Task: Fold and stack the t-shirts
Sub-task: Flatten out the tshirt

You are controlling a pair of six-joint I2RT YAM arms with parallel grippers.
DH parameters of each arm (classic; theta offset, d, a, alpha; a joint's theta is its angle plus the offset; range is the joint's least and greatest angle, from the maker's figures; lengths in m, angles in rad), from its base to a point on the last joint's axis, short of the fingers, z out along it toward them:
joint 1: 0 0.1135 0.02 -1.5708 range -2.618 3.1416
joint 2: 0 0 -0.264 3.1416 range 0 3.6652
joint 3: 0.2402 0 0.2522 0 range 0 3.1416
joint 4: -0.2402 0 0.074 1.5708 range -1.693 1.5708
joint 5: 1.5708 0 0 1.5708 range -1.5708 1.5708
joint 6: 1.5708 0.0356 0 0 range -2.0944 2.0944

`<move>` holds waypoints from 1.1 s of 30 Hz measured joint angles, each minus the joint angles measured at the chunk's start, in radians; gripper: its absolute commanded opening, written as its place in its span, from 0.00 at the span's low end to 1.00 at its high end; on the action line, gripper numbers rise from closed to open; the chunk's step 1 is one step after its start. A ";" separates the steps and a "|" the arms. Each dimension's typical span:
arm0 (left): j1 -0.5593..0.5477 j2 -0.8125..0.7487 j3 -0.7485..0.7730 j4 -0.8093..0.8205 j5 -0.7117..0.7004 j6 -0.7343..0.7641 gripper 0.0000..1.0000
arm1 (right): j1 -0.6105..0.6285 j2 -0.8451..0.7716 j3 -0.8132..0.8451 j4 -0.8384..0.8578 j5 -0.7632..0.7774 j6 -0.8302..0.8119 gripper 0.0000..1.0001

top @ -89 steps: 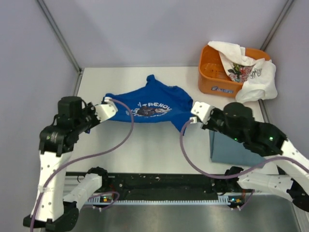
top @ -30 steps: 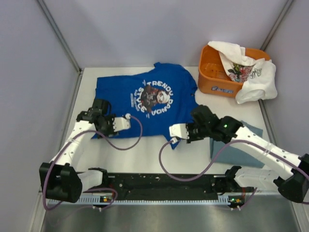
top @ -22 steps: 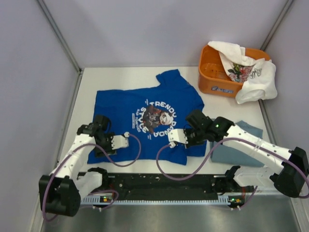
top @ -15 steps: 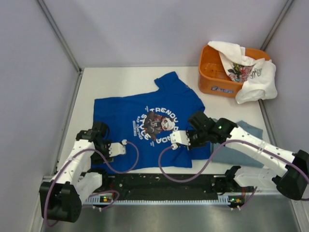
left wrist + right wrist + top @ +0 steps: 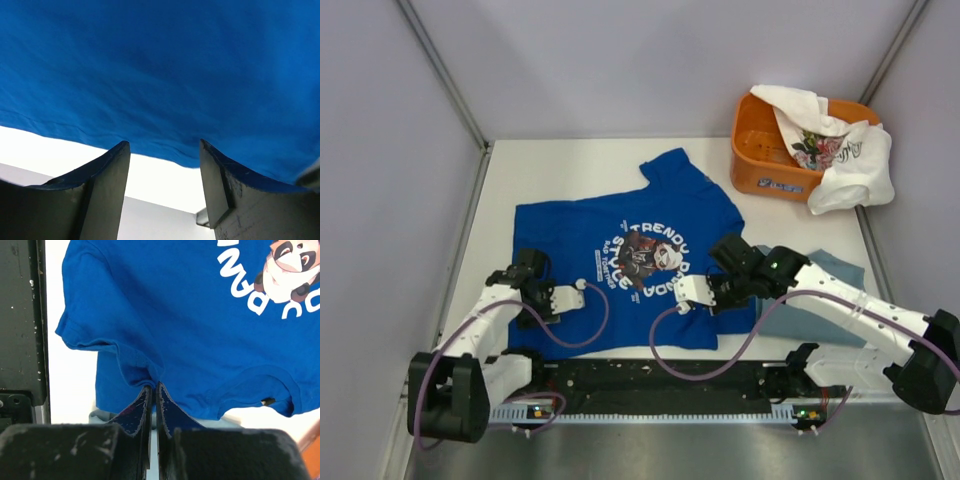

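Right fingers (image 5: 136, 415) on blue "TRENDY" tee (image 5: 190, 330)

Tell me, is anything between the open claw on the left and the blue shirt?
No, nothing visible is in the way. The left gripper hangs open right at the hem of the blue t-shirt, with only that cloth ahead of it.

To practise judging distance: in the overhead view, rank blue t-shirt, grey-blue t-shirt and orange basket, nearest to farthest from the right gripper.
1. blue t-shirt, pinched in the right gripper.
2. grey-blue t-shirt, just to its right.
3. orange basket, far right.
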 measured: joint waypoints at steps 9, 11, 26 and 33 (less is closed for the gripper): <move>0.018 0.217 0.040 0.196 -0.014 0.057 0.64 | 0.000 0.017 0.000 0.031 -0.054 0.001 0.00; 0.041 0.296 0.084 0.215 -0.043 0.068 0.63 | 0.000 0.035 0.000 0.048 -0.064 0.002 0.00; 0.133 0.452 0.395 0.335 -0.031 0.110 0.70 | 0.000 0.149 0.017 0.184 0.001 0.045 0.00; 0.187 0.094 0.302 0.122 0.002 0.224 0.67 | 0.000 0.149 0.017 0.196 0.022 0.061 0.00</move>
